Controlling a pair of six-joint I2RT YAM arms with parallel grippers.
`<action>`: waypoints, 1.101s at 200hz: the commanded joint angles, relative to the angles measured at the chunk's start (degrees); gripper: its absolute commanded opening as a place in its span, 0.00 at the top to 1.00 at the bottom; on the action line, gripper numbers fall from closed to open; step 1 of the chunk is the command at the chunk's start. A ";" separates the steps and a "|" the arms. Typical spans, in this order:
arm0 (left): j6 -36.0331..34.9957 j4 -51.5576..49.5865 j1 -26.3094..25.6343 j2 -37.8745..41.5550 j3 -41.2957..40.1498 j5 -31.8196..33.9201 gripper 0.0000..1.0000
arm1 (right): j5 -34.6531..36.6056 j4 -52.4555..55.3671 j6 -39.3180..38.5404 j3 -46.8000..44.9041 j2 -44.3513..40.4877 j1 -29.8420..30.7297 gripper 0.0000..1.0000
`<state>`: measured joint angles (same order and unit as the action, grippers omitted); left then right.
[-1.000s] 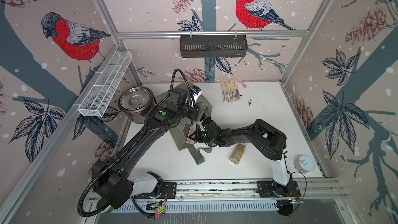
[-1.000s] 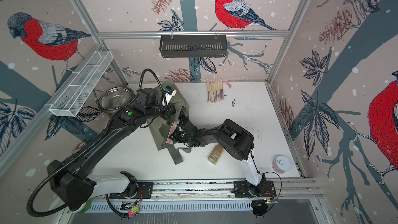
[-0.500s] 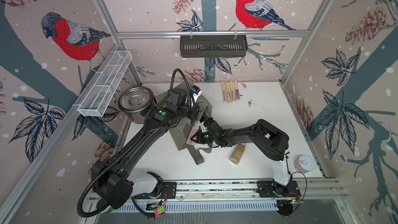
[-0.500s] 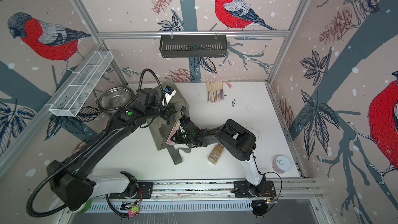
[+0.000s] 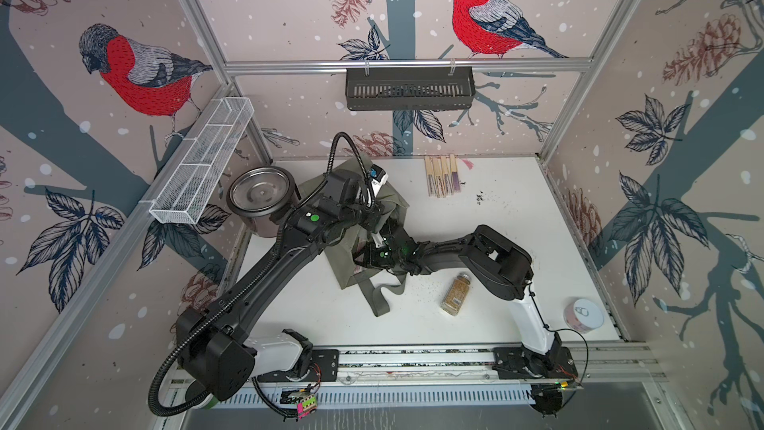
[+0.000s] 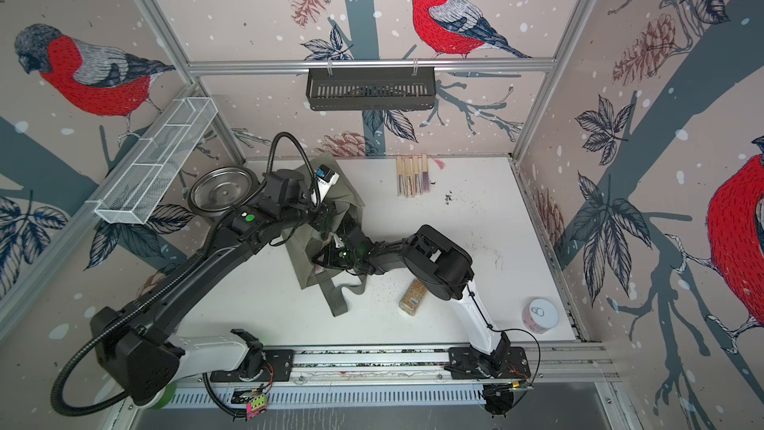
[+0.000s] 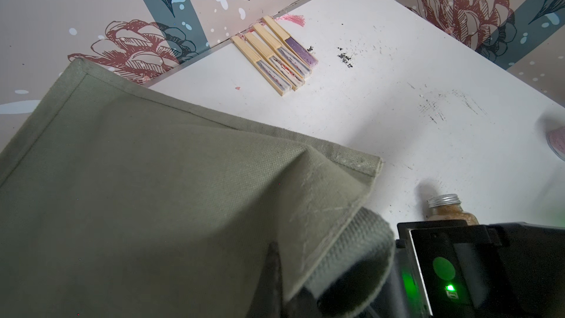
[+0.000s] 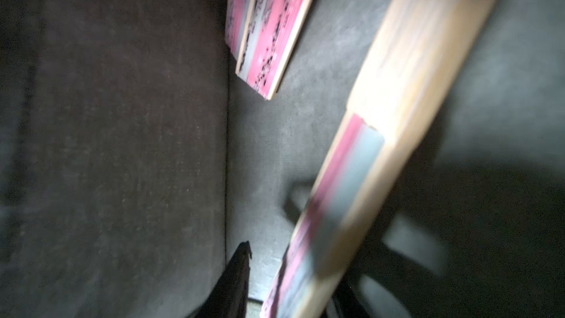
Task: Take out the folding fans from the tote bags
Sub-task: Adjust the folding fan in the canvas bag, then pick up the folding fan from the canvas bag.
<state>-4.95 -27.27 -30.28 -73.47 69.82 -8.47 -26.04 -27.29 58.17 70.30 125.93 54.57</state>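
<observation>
Your left hand (image 7: 292, 295) is closed on the raised rim of the tote bag (image 7: 153, 194). Your right hand (image 8: 290, 289) is inside the bag. A pink folding fan (image 8: 382, 87) lies between its jaws, but I cannot tell if they grip it. A second fan (image 8: 269, 26) lies just ahead. Four fans (image 5: 442, 177) lie on the counter (image 5: 516, 208), well apart from both hands.
</observation>
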 commanded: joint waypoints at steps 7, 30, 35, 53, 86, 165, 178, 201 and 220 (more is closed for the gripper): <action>-0.94 2.70 -0.36 -0.04 0.31 -0.32 1.00 | 1.44 6.26 -0.82 2.41 2.47 0.06 0.67; -0.94 2.67 -0.38 -0.14 0.36 -0.23 1.00 | 0.76 6.49 -0.20 2.91 3.96 0.23 0.76; -0.94 2.67 -0.43 -0.10 0.34 -0.23 1.00 | 0.64 6.43 -0.17 2.91 4.00 0.23 0.77; -0.94 2.72 -0.40 -0.07 0.36 -0.19 1.00 | 0.65 5.96 0.06 2.50 3.07 0.16 0.81; -0.93 2.72 -0.45 0.08 0.26 0.02 1.00 | 0.23 4.85 0.18 2.06 -0.15 0.23 0.85; -0.94 2.75 -0.65 -0.10 0.24 0.28 1.00 | -2.93 -0.40 3.01 -4.55 -8.16 -0.15 0.86; -0.95 2.70 -0.70 -0.10 0.24 0.38 1.00 | -3.23 -0.31 2.62 -7.27 -10.18 0.06 0.86; -1.03 2.74 -0.73 0.08 0.19 0.47 1.00 | -3.69 -0.42 1.75 -13.61 -14.45 1.04 0.86; -1.03 2.74 -0.66 0.12 0.14 0.81 1.00 | -3.71 0.22 0.15 -19.05 -19.21 2.14 0.87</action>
<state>-4.95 -27.27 -30.89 -73.60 69.82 -7.88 -28.80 -25.96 60.20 55.99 111.18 55.66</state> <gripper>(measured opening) 0.058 0.139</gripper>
